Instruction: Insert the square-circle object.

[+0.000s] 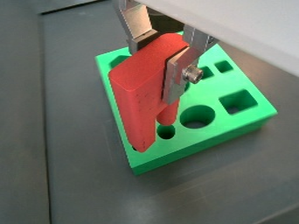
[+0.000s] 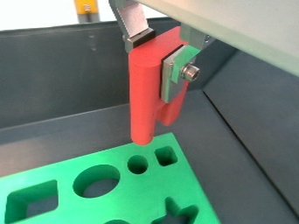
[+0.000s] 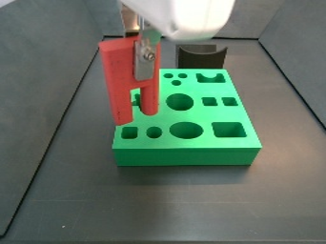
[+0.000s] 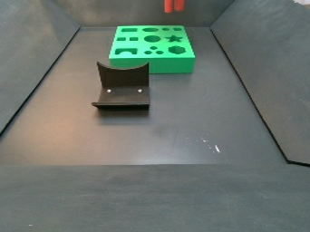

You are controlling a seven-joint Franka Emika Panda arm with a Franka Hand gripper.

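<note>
My gripper (image 1: 160, 63) is shut on the square-circle object (image 1: 140, 92), a bright red piece held upright with its two short legs pointing down. It also shows in the other wrist view, with the gripper (image 2: 158, 57) on the red piece (image 2: 145, 92). It hangs over the green block (image 1: 140, 159) with shaped holes, its leg tips close above the small holes near one edge (image 2: 135, 197). I cannot tell whether they touch. In a side view the gripper (image 3: 144, 52) holds the piece (image 3: 117, 81) over the block's left part (image 3: 192, 152). In the other side view only the piece's tip (image 4: 173, 5) shows above the block (image 4: 145, 65).
The dark fixture (image 4: 121, 86) stands on the floor in front of the green block in a side view, and behind it in the other (image 3: 197, 52). Dark walls enclose the floor on all sides.
</note>
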